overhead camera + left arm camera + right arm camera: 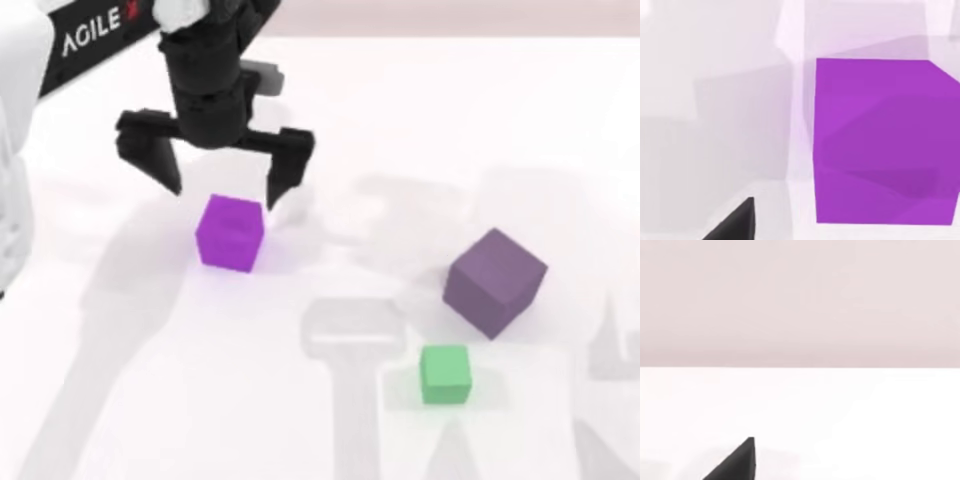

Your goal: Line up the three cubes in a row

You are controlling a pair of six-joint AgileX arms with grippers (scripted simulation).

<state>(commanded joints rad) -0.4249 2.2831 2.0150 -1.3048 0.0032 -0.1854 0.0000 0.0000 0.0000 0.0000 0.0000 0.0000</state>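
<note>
The bright magenta cube (230,233) sits on the white table at the left. My left gripper (225,185) hovers open just behind and above it, with one black finger on each side of the cube's far edge and not touching it. In the left wrist view the magenta cube (885,145) fills the right half of the frame close by, with one fingertip (735,222) beside it. The large greyish-purple cube (495,282) lies at the right, turned at an angle. The small green cube (445,373) rests just in front of it. My right gripper (800,467) is out of the top view and holds nothing.
The white table (330,120) stretches around the cubes, with arm shadows across its front. The right wrist view shows only bare table, a pale wall and one black fingertip (735,462).
</note>
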